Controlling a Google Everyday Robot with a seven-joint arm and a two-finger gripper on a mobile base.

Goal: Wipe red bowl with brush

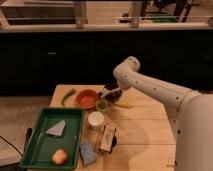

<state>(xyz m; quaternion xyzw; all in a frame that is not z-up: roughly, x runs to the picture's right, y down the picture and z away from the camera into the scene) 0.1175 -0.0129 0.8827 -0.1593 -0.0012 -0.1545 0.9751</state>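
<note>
A white robot arm is reaching in from the right over a wooden table. Its gripper is hanging at the far middle of the table, just right of the red bowl and in front of a dark maroon bowl. Whether the gripper is wide, narrow or clamping something cannot be told here. A pale slim shape at its tip, probably the brush, is sitting close to the red bowl's right rim, not yet inside it.

Risks, as a judgement: the space is crowded. A sweep aimed too far right would be brushing the maroon bowl instead. A small green cup is standing just near of the gripper and could be getting knocked over. Pressing hard could be sliding the light red bowl left, toward the green vegetable.

Counting: one red bowl, one brush, one maroon bowl, one green cup, one white cup, one green vegetable, one yellow item, one tan block, one blue sponge, one green tray holding one grey triangle and one round orange fruit.
</note>
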